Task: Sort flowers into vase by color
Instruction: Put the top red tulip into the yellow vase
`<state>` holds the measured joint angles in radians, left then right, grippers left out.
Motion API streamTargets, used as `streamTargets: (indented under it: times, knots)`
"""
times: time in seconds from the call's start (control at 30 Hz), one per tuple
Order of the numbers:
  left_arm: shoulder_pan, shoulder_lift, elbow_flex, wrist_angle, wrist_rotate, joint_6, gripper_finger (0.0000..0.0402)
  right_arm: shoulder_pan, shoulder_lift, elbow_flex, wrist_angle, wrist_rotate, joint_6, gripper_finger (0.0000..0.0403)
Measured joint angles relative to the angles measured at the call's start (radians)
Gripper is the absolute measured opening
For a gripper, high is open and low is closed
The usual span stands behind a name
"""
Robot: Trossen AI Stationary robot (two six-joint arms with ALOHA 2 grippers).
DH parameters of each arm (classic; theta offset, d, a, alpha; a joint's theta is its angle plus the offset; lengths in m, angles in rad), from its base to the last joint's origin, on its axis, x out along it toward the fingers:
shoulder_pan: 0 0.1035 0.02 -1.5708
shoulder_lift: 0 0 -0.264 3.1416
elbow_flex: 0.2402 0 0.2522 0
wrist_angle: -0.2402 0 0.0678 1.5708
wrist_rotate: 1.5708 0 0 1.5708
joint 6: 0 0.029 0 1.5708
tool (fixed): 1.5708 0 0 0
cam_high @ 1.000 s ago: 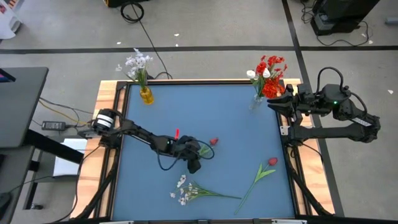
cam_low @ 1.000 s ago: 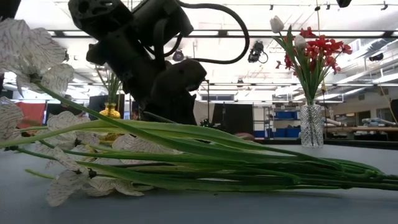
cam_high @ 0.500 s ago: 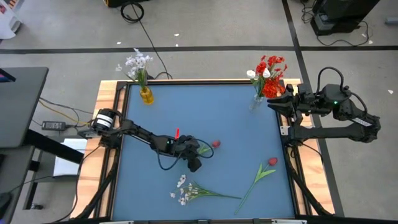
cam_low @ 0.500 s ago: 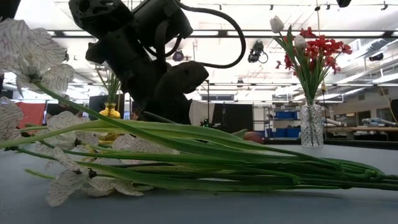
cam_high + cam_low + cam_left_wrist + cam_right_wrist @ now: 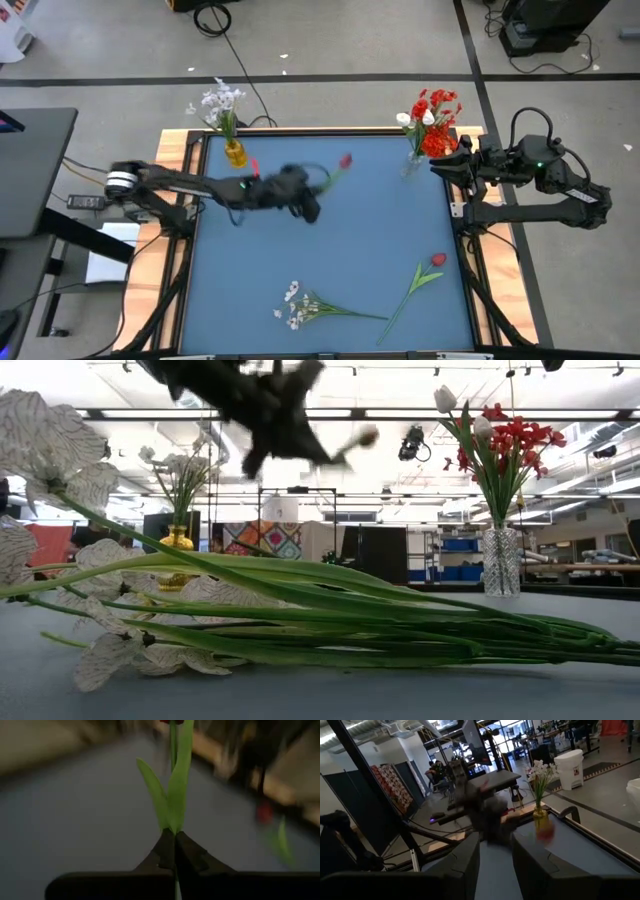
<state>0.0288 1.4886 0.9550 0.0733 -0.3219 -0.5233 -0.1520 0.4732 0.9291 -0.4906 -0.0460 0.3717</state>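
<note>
My left gripper point(image 5: 317, 189) hangs above the table's far middle, shut on a red bud flower point(image 5: 346, 160). The low view shows that gripper point(image 5: 318, 452) high up, with the bud point(image 5: 368, 434) beyond it. A yellow vase point(image 5: 235, 153) of white blossoms stands at the far left corner. A clear vase point(image 5: 411, 163) of red and white flowers stands at the far right. Right beside it, my right gripper point(image 5: 438, 166) waits open. A white spray point(image 5: 300, 306) and a red tulip point(image 5: 425, 274) lie flat on the near part of the table. My left gripper pinches the flower's green stalk point(image 5: 174, 827) between its two fingertips, just below where the leaves branch off. The stalk and leaves run on ahead of the fingertips toward the bud. The whole flower is lifted clear of the table.
The blue table has a wooden rim point(image 5: 172, 150). The white spray point(image 5: 200, 610) lies close in front of the low camera and fills its view. Bare blue surface lies between the two vases and in the table's middle. Cables and floor lie beyond the far edge.
My left gripper has shut on the red bud flower's stalk at the table's middle. It has then risen quickly and swung toward the far edge, carrying the flower off the table. The bud now points toward the far right.
</note>
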Motion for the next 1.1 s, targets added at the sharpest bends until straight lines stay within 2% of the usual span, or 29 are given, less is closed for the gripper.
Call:
streamTargets:
  times: [0.13, 0.27, 0.37, 0.47, 0.63, 0.73, 0.9, 1.1]
  knots:
    - [0.067, -0.144, 0.001, 0.116, -0.026, 0.217, 0.0001, 0.000, 0.000, 0.000, 0.000, 0.000, 0.000, 0.0121]
    - [0.107, -0.237, -0.003, 0.222, -0.024, 0.443, 0.0001, 0.000, 0.000, 0.000, 0.000, 0.000, 0.000, 0.0121]
    - [0.132, -0.297, -0.089, 0.416, -0.024, 0.566, 0.0001, 0.000, 0.000, 0.000, 0.000, 0.000, 0.000, 0.0121]
    - [0.167, -0.356, -0.245, 0.678, -0.036, 0.640, 0.0000, 0.000, 0.000, 0.000, 0.000, 0.000, 0.000, 0.0121]
    - [0.264, -0.415, -0.517, 1.078, -0.086, 0.643, 0.0000, 0.000, 0.000, 0.000, 0.000, 0.000, 0.000, 0.0121]
    - [0.345, -0.445, -0.628, 1.239, -0.093, 0.644, 0.0000, 0.000, 0.000, 0.000, 0.000, 0.000, 0.000, 0.0121]
    - [0.522, -0.472, -0.719, 1.385, -0.100, 0.643, 0.0007, 0.000, 0.000, 0.000, 0.000, 0.000, 0.000, 0.0121]
    - [0.738, -0.468, -0.739, 1.420, 0.092, 0.610, 0.0004, 0.000, 0.000, 0.000, 0.001, 0.000, 0.000, 0.0121]
